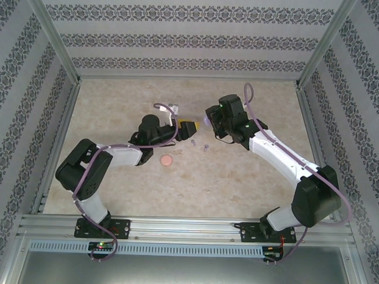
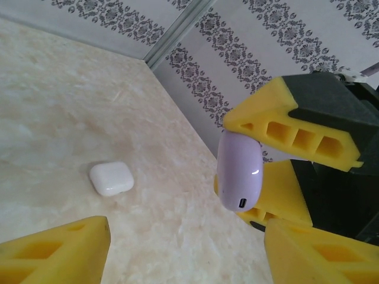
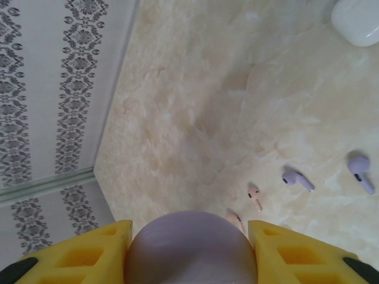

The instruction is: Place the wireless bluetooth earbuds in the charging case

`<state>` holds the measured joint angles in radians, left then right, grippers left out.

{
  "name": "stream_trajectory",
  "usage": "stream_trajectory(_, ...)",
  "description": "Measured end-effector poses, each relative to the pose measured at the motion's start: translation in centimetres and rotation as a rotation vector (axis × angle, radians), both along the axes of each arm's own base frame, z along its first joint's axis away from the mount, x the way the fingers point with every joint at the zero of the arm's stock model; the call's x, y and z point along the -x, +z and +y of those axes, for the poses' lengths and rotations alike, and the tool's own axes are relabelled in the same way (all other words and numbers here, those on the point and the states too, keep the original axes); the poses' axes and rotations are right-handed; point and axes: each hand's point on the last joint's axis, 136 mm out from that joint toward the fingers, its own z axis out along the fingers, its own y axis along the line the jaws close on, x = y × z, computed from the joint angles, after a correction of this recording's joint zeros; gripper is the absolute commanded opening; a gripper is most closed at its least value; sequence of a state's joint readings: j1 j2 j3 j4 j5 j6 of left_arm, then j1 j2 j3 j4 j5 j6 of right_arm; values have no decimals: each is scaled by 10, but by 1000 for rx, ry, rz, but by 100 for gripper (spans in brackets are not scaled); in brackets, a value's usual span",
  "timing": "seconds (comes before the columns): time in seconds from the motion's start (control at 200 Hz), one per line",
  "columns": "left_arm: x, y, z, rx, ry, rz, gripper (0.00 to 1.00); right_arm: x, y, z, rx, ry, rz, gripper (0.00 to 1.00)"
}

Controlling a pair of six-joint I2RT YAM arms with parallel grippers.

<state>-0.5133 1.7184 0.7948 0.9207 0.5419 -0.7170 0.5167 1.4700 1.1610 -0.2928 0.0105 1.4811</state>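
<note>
earbuds [image 3: 298, 180] lie loose on the table [image 3: 195, 106], none of them seated in a case yet. furthest left of the purple case [image 2: 240, 171] in the top view is the pink case [image 1: 167, 160], flat on the table and well apart from it. next, close on the left of the purple case, the left gripper [image 2: 186, 248] faces it with its fingers [image 2: 53, 254] spread wide and nothing between them, likely so it can take hold of the lid or the body. from the left wrist, the white case [image 2: 111, 178] sits on the table behind and to the left of the purple case. on the near side of the purple case, close to it, two purple buds and two pinkish ones lie scattered on their sides. the purple case itself is held off the table, its lid apparently closed and its port end turned toward the left gripper. the right gripper [image 3: 189, 236] pinches it across its sides between yellow pads, probably to steady it while the other arm opens it.
</note>
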Motion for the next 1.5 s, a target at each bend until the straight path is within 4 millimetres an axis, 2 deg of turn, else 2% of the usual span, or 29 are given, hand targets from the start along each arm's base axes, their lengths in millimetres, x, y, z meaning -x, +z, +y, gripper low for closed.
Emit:
stream_trajectory(0.23, -6, -4, -13, 17, -15, 4, 62, -6, 8, 4, -50, -23, -23, 42)
stream_trajectory(0.44, -11, 6, -22, 42, -26, -21, 60, -7, 12, 6, -64, -22, -37, 42)
stream_trajectory(0.794, -18, 8, -32, 61, -35, -21, 54, -7, 6, 9, -76, -18, -17, 42)
stream_trajectory(1.259, -19, 18, -36, 80, -44, -44, 34, -8, 6, 10, -82, -18, -25, 42)
stream_trajectory(1.499, -19, 21, -38, 82, -49, -54, 18, -9, 7, 10, -83, -23, -28, 42)
